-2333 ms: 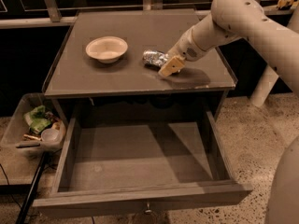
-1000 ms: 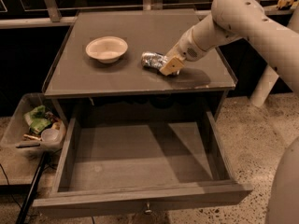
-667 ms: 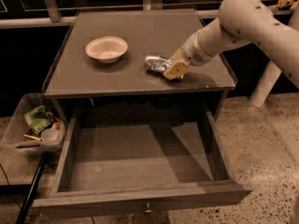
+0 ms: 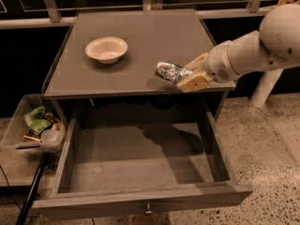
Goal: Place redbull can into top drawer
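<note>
The redbull can (image 4: 169, 72) is a slim shiny silver can, held on its side by my gripper (image 4: 191, 75), whose tan fingers (image 4: 193, 82) are shut around its right end. The can hangs just above the front right edge of the cabinet top (image 4: 140, 41). The top drawer (image 4: 140, 158) is pulled wide open below, its flat grey-brown bottom bare, with a small knob (image 4: 148, 212) on its front panel. My white arm (image 4: 253, 48) reaches in from the right.
A cream-white bowl (image 4: 107, 48) sits on the cabinet top at the left. A clear plastic bin (image 4: 35, 125) of clutter stands on the floor left of the drawer. A dark pole (image 4: 33, 191) leans near the drawer's left front corner. Speckled floor lies to the right.
My gripper has lifted the can off the cabinet top and carried it toward the front right edge, nearer the open drawer. The bowl and drawer have not moved.
</note>
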Action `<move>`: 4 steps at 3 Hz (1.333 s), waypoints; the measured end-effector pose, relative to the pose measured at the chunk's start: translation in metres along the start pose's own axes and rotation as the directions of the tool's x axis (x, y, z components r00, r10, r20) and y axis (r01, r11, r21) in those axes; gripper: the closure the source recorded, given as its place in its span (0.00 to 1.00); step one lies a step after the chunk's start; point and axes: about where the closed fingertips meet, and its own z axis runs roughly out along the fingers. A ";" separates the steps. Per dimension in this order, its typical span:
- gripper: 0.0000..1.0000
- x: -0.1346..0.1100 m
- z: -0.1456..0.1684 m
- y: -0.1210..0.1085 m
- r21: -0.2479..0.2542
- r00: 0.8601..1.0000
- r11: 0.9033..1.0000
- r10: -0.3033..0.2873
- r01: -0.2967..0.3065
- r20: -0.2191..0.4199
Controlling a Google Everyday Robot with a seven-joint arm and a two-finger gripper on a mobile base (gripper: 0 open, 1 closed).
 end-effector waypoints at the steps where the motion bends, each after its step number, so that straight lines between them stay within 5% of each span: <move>1: 1.00 0.008 -0.027 0.026 0.041 1.000 0.999 -0.008 0.007 0.018; 2: 1.00 0.018 -0.034 0.051 0.062 1.000 0.998 -0.016 0.016 0.008; 4: 1.00 0.062 0.007 0.086 0.085 0.999 0.996 0.015 -0.012 -0.042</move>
